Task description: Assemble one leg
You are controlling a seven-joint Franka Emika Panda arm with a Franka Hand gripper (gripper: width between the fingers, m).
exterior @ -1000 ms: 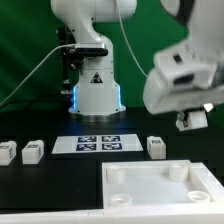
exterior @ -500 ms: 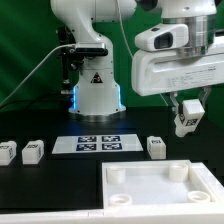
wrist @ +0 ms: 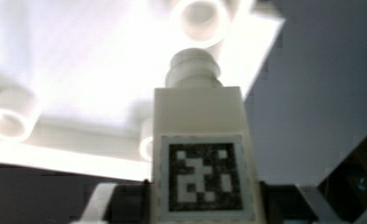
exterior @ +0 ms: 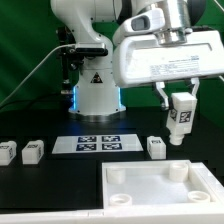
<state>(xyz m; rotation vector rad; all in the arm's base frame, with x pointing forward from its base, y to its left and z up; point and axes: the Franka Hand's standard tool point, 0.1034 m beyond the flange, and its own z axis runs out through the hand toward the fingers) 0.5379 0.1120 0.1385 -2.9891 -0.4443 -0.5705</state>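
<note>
- Exterior view: my pincer (exterior: 180, 104) hangs in the air at the view's right, clamped on the leg (exterior: 181, 119), a small white block w/ a black-and-white tag on its face. The leg is upright and clear of the table (exterior: 45, 190).
- Below it, nearer the camera, the panel (exterior: 150, 196) lies flat w/ round sockets at its corners. The far-right socket (exterior: 178, 171) is the closest one to the leg.
- Wrist view: the leg (wrist: 199, 125) fills the centre, and its peg (wrist: 194, 68) points at the panel (wrist: 82, 70). A socket (wrist: 205, 14) shows beyond the peg, and I can't tell if the two line up.
- Risk 1: if I lower w/o lining them up, the peg hits the socket rim or the flat top, and the leg tips or slips in the grip.
- Risk 2: a sideways nudge at contact could twist the leg so it jams askew.
- Risk 3: a hard off-centre push could shove the panel across the table.
- Risk 4: a spare leg (exterior: 156, 147) lies just beside the marker board (exterior: 98, 143), near my path, and a low swing could knock it away.
</note>
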